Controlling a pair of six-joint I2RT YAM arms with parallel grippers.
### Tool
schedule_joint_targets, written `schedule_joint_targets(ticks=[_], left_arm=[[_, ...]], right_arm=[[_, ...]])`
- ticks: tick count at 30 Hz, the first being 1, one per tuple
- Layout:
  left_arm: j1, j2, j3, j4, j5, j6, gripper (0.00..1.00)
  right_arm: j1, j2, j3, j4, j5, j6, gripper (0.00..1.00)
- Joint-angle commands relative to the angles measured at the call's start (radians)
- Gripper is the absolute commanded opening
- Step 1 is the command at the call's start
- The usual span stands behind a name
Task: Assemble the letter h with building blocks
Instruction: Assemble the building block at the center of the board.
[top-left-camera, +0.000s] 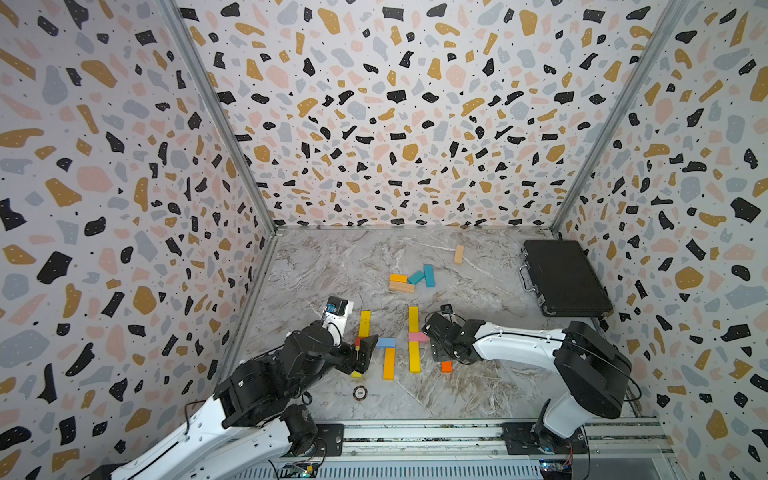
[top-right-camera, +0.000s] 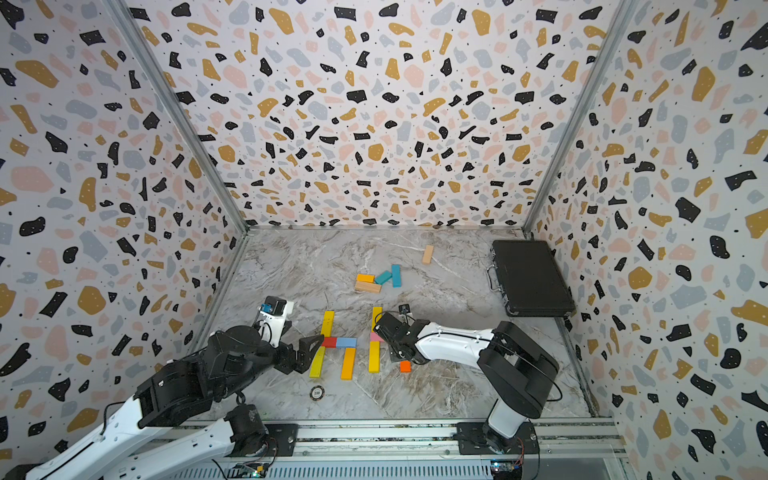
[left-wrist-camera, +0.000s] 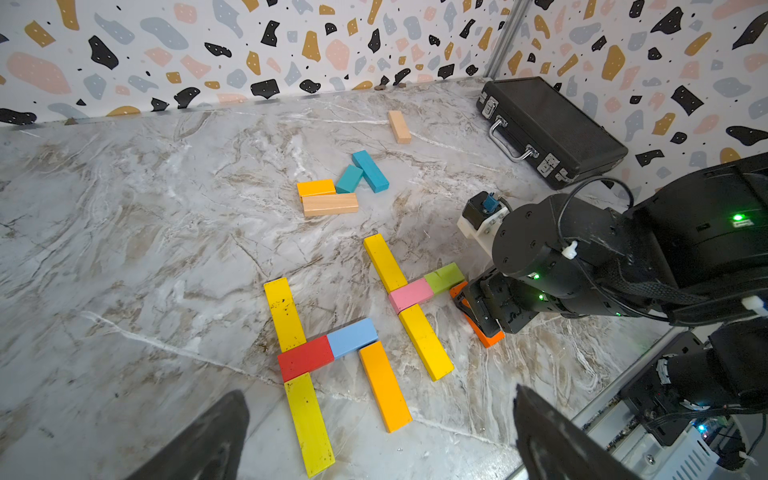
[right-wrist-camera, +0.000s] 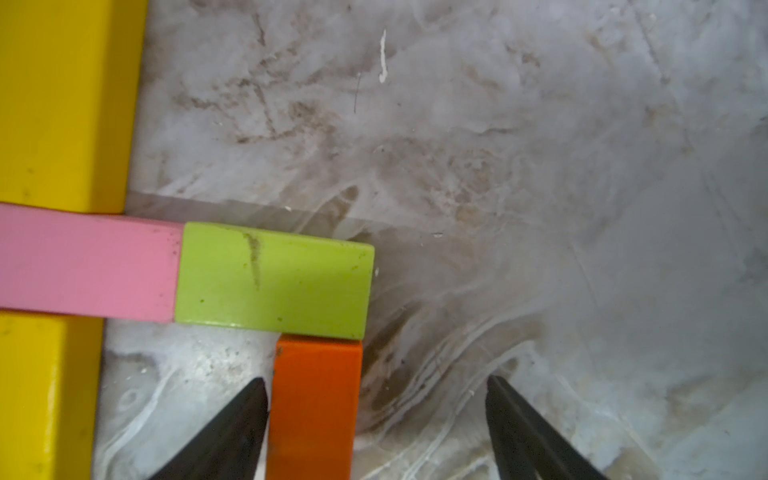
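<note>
Two h-like layouts of building blocks lie side by side. The left one has a yellow block (left-wrist-camera: 284, 313), a red (left-wrist-camera: 305, 358), a blue (left-wrist-camera: 352, 337), a lower yellow (left-wrist-camera: 309, 424) and an orange leg (left-wrist-camera: 384, 386). The right one has two yellow blocks (left-wrist-camera: 384, 262), a pink (right-wrist-camera: 83, 262), a green (right-wrist-camera: 274, 278) and a dark orange block (right-wrist-camera: 313, 407) that butts against the green. My right gripper (right-wrist-camera: 376, 379) is open around the dark orange block, with one finger at its side and the other well apart. My left gripper (left-wrist-camera: 380, 392) hangs open above the left layout.
Loose blocks lie further back: an orange (top-left-camera: 398, 277), two teal (top-left-camera: 429, 275) and a plain wood one (top-left-camera: 401, 286), with another wood block (top-left-camera: 458, 254) near the back wall. A black case (top-left-camera: 565, 278) stands at the right. A round disc (top-left-camera: 360, 392) lies near the front.
</note>
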Motion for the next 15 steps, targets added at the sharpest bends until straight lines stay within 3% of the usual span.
schedule_joint_targets(ticks=[1,9,15], left_arm=[[0.006,-0.002,0.014,0.02,-0.012,0.011,0.99],[0.006,-0.003,0.015,0.023,-0.012,0.013,0.99],[0.007,0.001,0.016,0.026,-0.012,0.014,0.99]], right_arm=[[-0.003,-0.103,0.018,-0.012,-0.01,-0.024,0.85],[0.064,-0.3,-0.123,-0.091,-0.079,0.006,0.81],[0.164,-0.342,-0.197,-0.142,-0.089,0.078,0.81]])
